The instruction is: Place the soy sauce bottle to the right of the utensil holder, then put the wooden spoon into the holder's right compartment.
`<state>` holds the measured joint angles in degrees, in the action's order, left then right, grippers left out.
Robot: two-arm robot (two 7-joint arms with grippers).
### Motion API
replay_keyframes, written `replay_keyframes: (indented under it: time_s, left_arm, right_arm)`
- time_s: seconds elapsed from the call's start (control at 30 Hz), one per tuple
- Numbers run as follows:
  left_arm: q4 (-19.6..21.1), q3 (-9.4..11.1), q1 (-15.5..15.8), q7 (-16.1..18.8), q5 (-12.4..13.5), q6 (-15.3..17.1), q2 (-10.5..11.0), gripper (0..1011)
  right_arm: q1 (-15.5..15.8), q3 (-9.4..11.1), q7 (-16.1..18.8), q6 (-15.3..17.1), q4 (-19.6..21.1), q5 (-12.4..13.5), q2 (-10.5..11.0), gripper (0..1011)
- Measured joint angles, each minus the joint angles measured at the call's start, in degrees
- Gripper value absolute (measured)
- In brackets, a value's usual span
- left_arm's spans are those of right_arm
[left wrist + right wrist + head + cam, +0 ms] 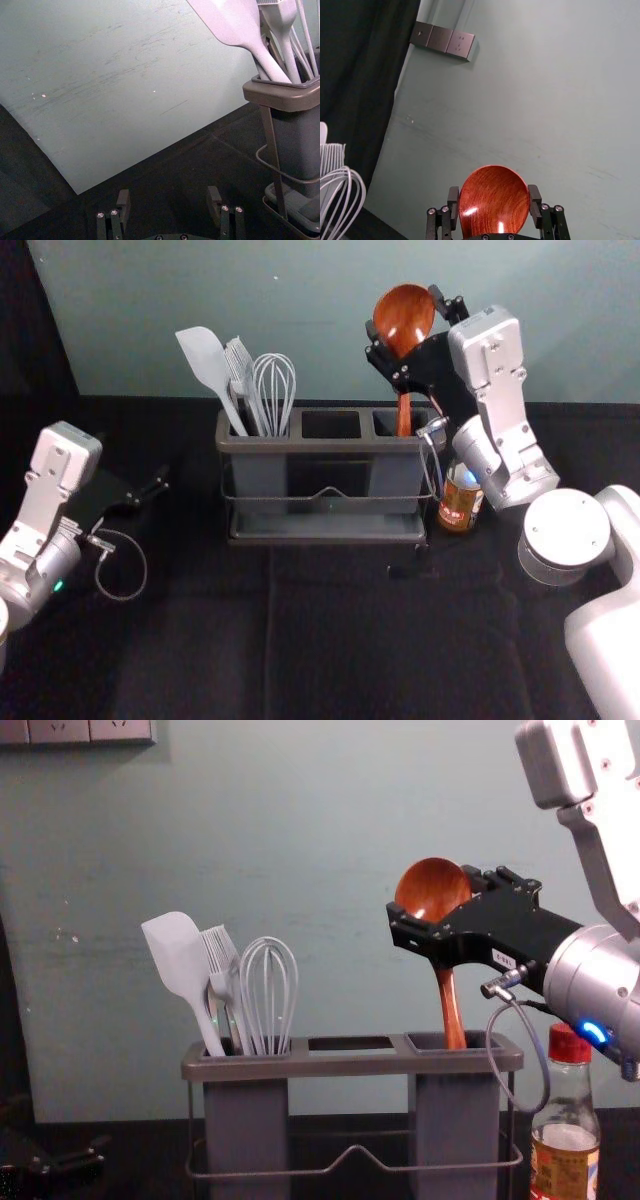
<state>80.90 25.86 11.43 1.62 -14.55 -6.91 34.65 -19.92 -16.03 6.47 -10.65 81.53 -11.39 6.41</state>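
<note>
Spoon (451, 1010) points handle-down into the holder's (350, 1063) right compartment (455, 1120), right gripper (494, 195) above clasping its bowl (425, 885), left gripper (169, 195) spread, left of holder.

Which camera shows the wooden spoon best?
Chest view: the wooden spoon shows side-on, bowl above, handle entering the right compartment. The head view shows both from above; the right wrist view, the bowl between the right gripper's fingers.

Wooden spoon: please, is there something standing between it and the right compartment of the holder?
Nothing visible blocks it. The wooden spoon is upright, its handle already inside the right compartment, its bowl between the fingers of the right gripper above. The soy sauce bottle stands beside the holder, off that path.
</note>
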Motion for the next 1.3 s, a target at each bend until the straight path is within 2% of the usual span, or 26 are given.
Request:
replay_keyframes:
  time_s: [0.37, 0.57, 0.6, 0.97, 1.23, 1.3]
  left_arm:
    - [0.0, 0.0, 0.0, 0.0, 0.0, 0.0, 0.0, 1005]
    - [0.0, 0.0, 0.0, 0.0, 0.0, 0.0, 0.0, 1005]
    - [0.0, 0.0, 0.0, 0.0, 0.0, 0.0, 0.0, 1005]
    - [0.0, 0.0, 0.0, 0.0, 0.0, 0.0, 0.0, 1005]
    - [0.0, 0.0, 0.0, 0.0, 0.0, 0.0, 0.0, 1005]
    - [0.0, 0.0, 0.0, 0.0, 0.0, 0.0, 0.0, 1005]
  right_arm:
    - [0.8, -0.3, 0.5, 0.3, -0.1, -0.1, 0.3, 842]
    - [1.1, -0.2, 0.5, 0.8, 0.3, 0.1, 0.3, 945]
    - [1.1, -0.1, 0.5, 0.9, 0.5, 0.1, 0.3, 994]
    - [1.7, 0.2, 0.5, 1.4, 1.8, 0.6, 0.2, 1002]
    - [5.3, 0.9, 0.5, 5.4, 7.5, 1.4, 0.3, 1002]
    - [7.8, 1.2, 0.4, 6.8, 10.6, 1.3, 0.8, 1002]
